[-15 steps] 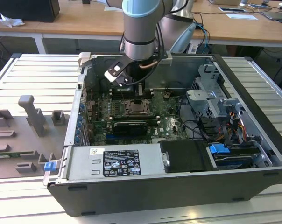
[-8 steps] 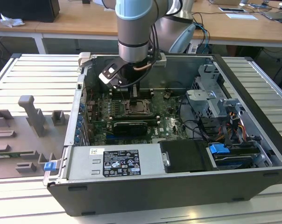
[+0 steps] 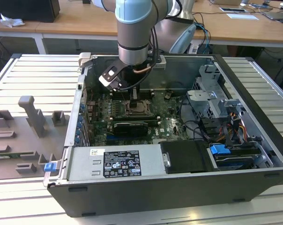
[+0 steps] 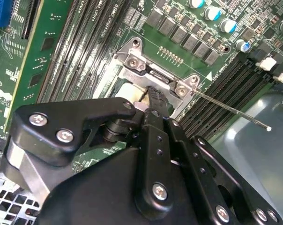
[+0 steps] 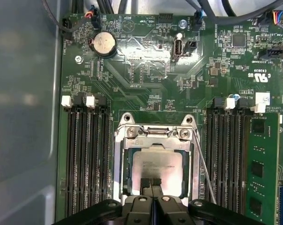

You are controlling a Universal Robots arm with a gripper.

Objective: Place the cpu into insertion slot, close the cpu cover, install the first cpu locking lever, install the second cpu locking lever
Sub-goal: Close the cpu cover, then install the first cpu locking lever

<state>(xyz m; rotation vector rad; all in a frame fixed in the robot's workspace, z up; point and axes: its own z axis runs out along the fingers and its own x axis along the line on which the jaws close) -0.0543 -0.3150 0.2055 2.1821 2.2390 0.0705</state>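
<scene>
CPU (image 5: 157, 169), a small pale silver square, lies flat in the insertion slot (image 3: 134, 109) near the middle of the green motherboard (image 5: 146, 70). The board sits inside an open computer case (image 3: 254, 89) that rests on a slatted metal tabletop (image 3: 29, 70). The CPU cover (image 5: 121, 159), a thin silvery frame with a square window, appears to lie down around the chip, though I cannot tell whether it is fully flat.

The robot arm reaches straight down into the case. Its gripper (image 5: 151, 183) has the jaws pressed together with nothing between them. The joined tips sit at the edge of the chip's face, touching it or just above it. Just beside the slot, a thin wire locking lever (image 4: 235, 112) sticks out at an angle over the black memory slots (image 5: 87, 154), so it looks not yet latched.

Risks, as I judge them:
- The contact is at one edge and not the centre, so a firm push could tip the chip or the frame and strain the socket contacts beneath.
- The tips are narrow and the metal is smooth, so they could skid off onto the board.
- The lever is thin and likely springy, so it could slip away from a push and strike the memory slots or their white clips (image 5: 65, 101).
</scene>
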